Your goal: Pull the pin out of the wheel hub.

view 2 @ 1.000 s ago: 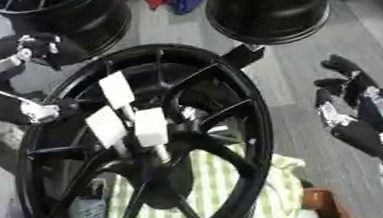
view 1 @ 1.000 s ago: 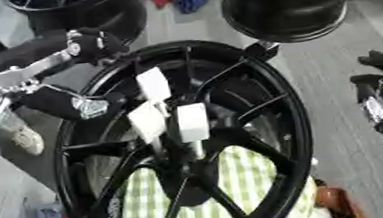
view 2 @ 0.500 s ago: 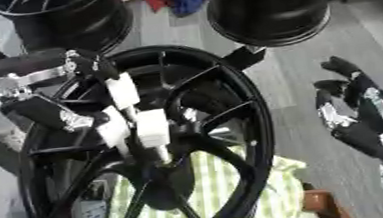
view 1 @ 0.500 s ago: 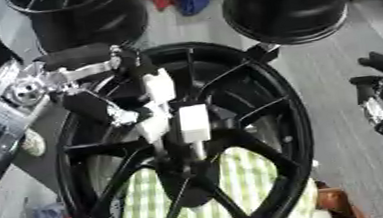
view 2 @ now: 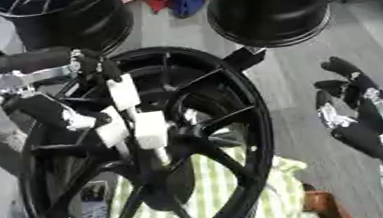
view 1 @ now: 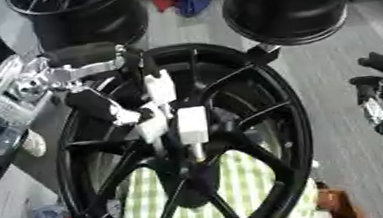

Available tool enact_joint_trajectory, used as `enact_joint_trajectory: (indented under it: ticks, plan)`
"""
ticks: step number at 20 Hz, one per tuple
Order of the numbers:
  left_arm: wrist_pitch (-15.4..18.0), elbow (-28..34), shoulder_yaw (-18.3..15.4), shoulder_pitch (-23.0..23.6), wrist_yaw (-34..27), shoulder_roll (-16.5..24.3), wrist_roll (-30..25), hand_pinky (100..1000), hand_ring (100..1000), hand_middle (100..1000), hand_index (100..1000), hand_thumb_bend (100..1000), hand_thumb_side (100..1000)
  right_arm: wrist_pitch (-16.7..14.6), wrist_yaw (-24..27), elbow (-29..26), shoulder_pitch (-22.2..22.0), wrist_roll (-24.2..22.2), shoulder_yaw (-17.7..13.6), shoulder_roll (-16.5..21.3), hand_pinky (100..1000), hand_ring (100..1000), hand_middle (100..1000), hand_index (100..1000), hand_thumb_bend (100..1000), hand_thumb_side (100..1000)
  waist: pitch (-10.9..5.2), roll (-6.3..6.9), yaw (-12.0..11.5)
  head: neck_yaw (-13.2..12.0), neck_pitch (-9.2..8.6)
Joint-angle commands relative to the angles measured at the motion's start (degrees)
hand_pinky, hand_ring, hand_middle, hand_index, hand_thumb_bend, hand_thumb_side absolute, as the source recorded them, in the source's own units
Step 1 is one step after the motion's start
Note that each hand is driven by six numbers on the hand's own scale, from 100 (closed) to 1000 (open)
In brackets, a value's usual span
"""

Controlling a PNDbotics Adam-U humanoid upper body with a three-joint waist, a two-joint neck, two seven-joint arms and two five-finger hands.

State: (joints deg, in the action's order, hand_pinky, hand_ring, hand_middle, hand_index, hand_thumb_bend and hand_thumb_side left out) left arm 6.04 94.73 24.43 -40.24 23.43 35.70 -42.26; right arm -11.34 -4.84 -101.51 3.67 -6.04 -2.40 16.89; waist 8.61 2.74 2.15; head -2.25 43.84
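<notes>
Left hand (view 1: 111,106) reaching in at white-tagged pins (view 1: 191,126), fingers spread, gripping nothing yet. Wheel hub (view 1: 256,100) looking heavy, rigid; pin light, stiff. Pinching the tag head likely best.

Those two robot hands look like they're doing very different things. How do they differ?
The left robot hand reaches in over the black wheel, fingers by the white pins at its hub; the right robot hand hangs apart, beside the rim, over the grey floor. The left one's fingers are at the pins; whether they grip one is unclear. The right one's fingers are relaxed and hold nothing. Both are black with silver parts.
</notes>
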Motion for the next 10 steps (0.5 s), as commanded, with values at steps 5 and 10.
enact_joint_trajectory:
  ticks: [5,10]
  plan:
    - [-0.44,0.58,0.92,-0.50,0.81,1.25,0.70,572,728,689,842,346,501,-0.08,-0.22,-0.52,0.38,-0.12,0.00,1.24,850,804,912,974,100,365,-0.46,-0.13,-0.05,0.03,0.28]
    - [-0.70,2.05,0.09,-2.25,0.51,2.33,1.34,574,729,695,846,352,509,-0.08,-0.24,-0.50,0.28,-0.13,-0.04,1.34,850,804,912,974,100,364,-0.65,-0.07,0.01,0.04,0.28]
